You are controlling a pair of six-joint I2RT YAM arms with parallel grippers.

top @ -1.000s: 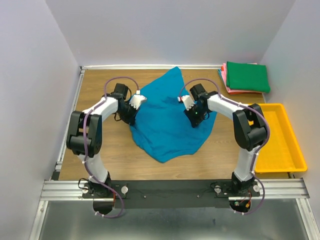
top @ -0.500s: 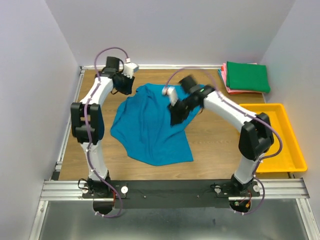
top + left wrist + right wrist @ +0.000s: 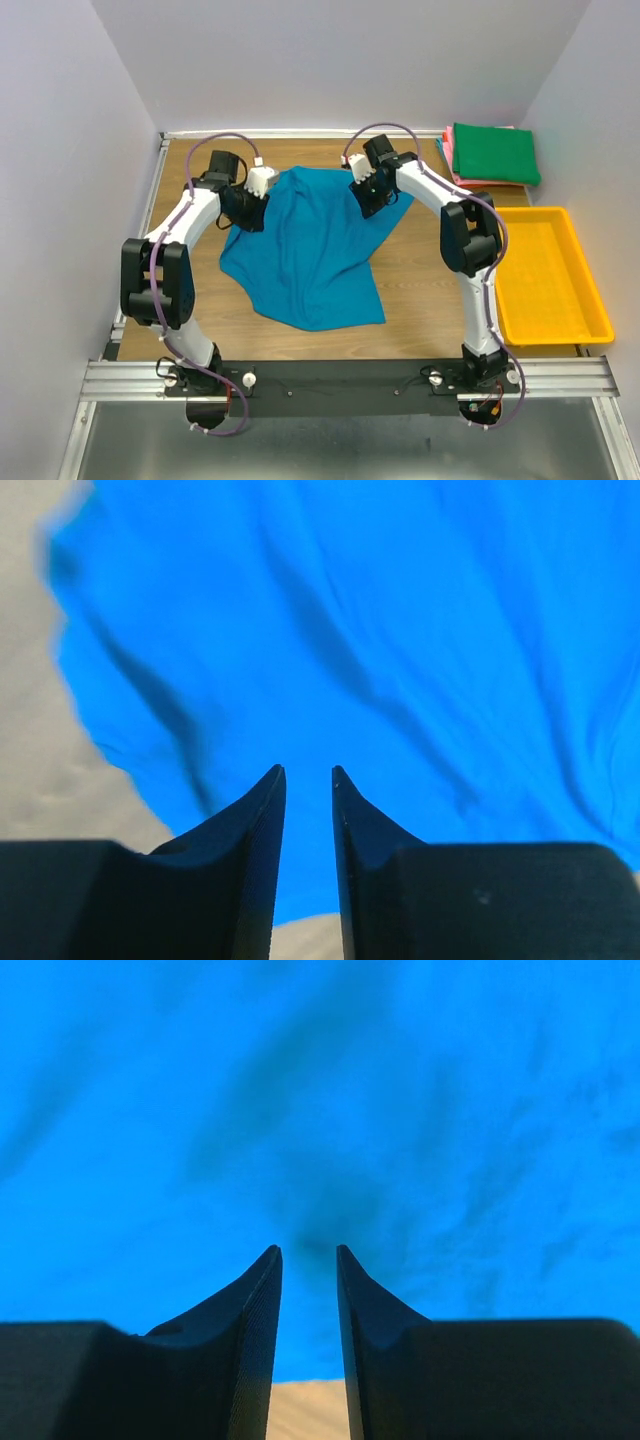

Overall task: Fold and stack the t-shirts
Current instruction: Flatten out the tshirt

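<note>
A teal-blue t-shirt (image 3: 310,250) lies spread and wrinkled on the wooden table, its far edge toward the back. My left gripper (image 3: 258,182) is at the shirt's far left corner. My right gripper (image 3: 362,170) is at its far right corner. In the left wrist view the left gripper (image 3: 307,772) stands open, with teal cloth (image 3: 400,630) lying beyond the tips and nothing between the fingers. The right gripper (image 3: 308,1252) is likewise open over the teal cloth (image 3: 320,1090), holding nothing. A folded dark green t-shirt (image 3: 495,153) rests on folded pink t-shirts (image 3: 455,168) at the back right.
A yellow plastic tray (image 3: 590,300) sits at the right edge of the table. White walls close in the left, back and right sides. A metal rail (image 3: 350,378) carrying both arm bases runs along the near edge.
The right gripper has moved toward the shirt's far right corner, the left is still near the far left one, and both have let go of the cloth. The teal shirt has shifted left and now lies flatter.
</note>
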